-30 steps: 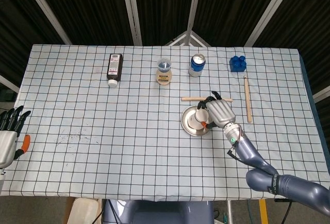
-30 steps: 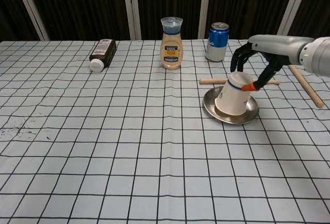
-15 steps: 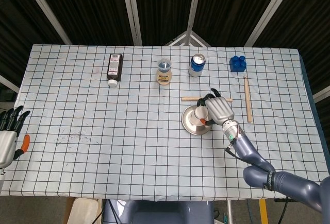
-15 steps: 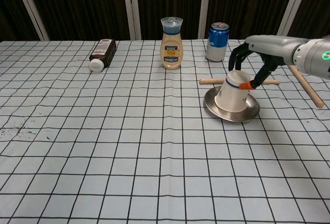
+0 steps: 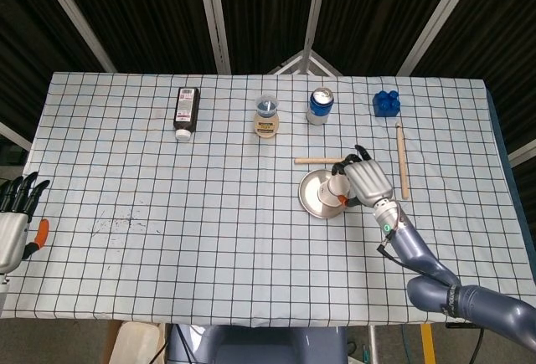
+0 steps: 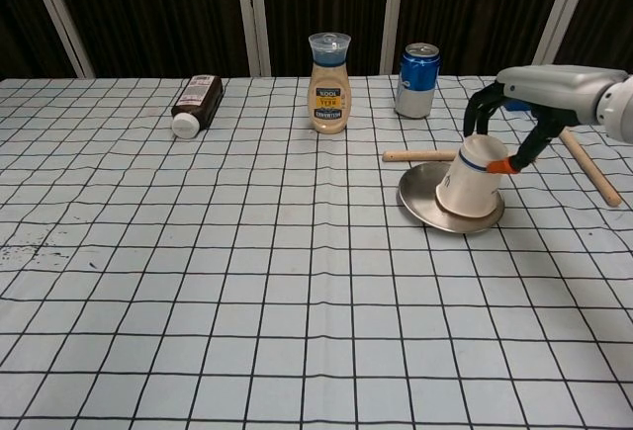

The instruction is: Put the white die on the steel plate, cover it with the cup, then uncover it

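Note:
A white paper cup [image 5: 337,186] [image 6: 472,181] stands upside down and tilted over the right part of the steel plate [image 5: 311,197] [image 6: 420,198]. My right hand [image 5: 368,180] [image 6: 539,89] grips the cup from above and behind, its fingers curled round the base. The cup's rim rests on the plate near its right edge. No white die shows in either view; the cup hides that part of the plate. My left hand [image 5: 12,223] hangs at the table's near left corner, fingers spread and holding nothing.
Along the far side lie a brown bottle [image 5: 186,110] [image 6: 196,104] on its side, a sauce bottle [image 5: 266,116] [image 6: 329,84], a blue can [image 5: 320,105] [image 6: 418,80] and a blue block [image 5: 385,102]. Two wooden sticks [image 5: 318,161] [image 5: 402,161] lie just behind and right of the plate.
My right hand has shifted to the right with the cup, which now sits over the plate's right edge. The plate has slid a little to the right too. The left hand stayed put.

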{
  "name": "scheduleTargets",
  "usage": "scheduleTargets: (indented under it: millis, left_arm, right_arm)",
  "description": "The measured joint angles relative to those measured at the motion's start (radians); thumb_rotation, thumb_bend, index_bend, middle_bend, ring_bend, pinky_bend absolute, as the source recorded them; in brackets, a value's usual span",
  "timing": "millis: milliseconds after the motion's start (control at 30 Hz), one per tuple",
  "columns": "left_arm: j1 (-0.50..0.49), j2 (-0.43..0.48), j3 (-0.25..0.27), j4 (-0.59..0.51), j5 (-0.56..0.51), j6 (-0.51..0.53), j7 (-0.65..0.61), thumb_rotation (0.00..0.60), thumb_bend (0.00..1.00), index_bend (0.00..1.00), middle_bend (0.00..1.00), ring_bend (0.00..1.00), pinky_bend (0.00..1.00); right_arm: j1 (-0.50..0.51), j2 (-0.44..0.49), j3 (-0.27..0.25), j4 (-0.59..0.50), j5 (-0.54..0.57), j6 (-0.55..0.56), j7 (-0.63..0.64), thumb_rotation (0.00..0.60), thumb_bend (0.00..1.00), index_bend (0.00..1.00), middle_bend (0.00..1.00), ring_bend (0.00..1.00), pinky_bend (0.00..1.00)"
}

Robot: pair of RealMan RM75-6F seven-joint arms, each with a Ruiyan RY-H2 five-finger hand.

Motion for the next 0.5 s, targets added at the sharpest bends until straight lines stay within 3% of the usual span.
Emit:
scheduleTargets:
  millis: [267, 500]
  left_arm:
    - [0.002, 0.001, 0.002, -0.003, 0.006, 0.007, 0.0, 0.6, 0.71, 0.1, 0.0, 0.0, 0.0]
    - [0.0, 0.001, 0.001, 0.0, 0.004, 0.002, -0.002, 0.6, 0.71, 0.1, 0.0, 0.0, 0.0]
  right_arm:
    - [-0.026, 0.028, -0.035, -0.083, -0.021, 0.016, -0.018, 0.6, 0.37, 0.47, 0.47, 0.22, 0.0]
    - [-0.006, -0.007, -0.028, -0.087, -0.026, 0.001, -0.023, 0.6, 0.37, 0.47, 0.47, 0.22, 0.0]
